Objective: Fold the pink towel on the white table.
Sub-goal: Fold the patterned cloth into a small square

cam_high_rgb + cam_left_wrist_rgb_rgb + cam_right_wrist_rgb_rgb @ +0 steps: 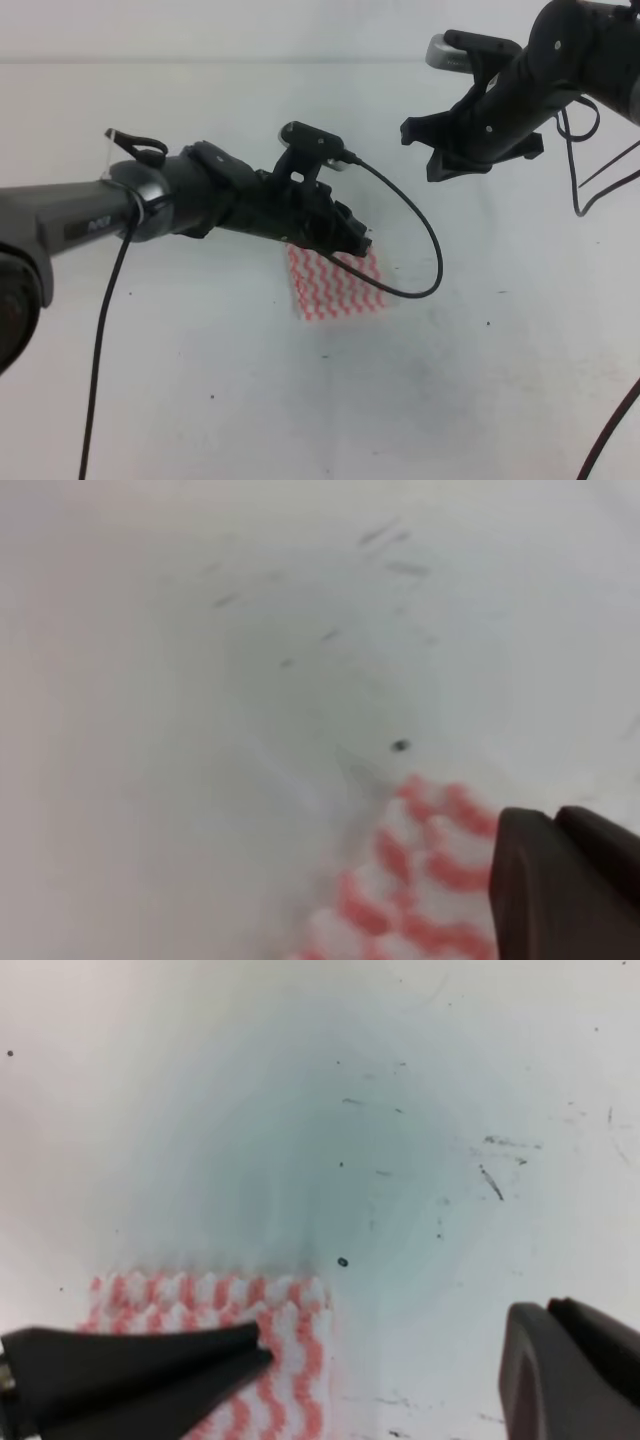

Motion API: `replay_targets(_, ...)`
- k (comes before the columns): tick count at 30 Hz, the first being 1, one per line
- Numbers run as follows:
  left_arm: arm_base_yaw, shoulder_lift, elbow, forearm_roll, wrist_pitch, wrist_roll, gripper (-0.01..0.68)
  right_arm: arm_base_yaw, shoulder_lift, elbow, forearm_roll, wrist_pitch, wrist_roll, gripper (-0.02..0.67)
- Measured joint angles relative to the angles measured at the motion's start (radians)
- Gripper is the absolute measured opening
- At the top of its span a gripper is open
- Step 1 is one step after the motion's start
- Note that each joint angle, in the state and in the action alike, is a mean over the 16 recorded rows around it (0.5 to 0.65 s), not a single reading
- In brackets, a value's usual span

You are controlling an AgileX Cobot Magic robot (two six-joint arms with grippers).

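Note:
The pink towel (335, 285) lies flat as a small rectangle near the middle of the white table (200, 380). My left gripper (355, 238) hovers over the towel's far edge. In the left wrist view only one dark finger (560, 890) shows, off to the side, beside the towel's corner (420, 880), with nothing held. My right gripper (432, 150) is raised at the upper right, away from the cloth. In the right wrist view it is open (390, 1345), with the towel's corner (300, 1340) below its left finger (130, 1370).
A black cable (430, 260) loops from the left wrist camera across the towel's right side. More cables (590, 180) hang by the right arm. The table's far edge (250, 62) runs along the top. Dark specks and scuffs (490, 1175) mark the surface.

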Motion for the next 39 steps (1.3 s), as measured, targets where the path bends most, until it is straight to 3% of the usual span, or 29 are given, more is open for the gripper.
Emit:
replay_targets(13,-0.009,0.049,-0.001,0.06,-0.042,-0.08,-0.004,0.0,-0.001,0.0,0.001,-0.002,-0.001,-0.018)
replay_targets(39,-0.019,0.06,-0.05,0.032,0.023,0.064,-0.004,0.0,0.001,0.0,0.002,-0.01,-0.002,-0.018)
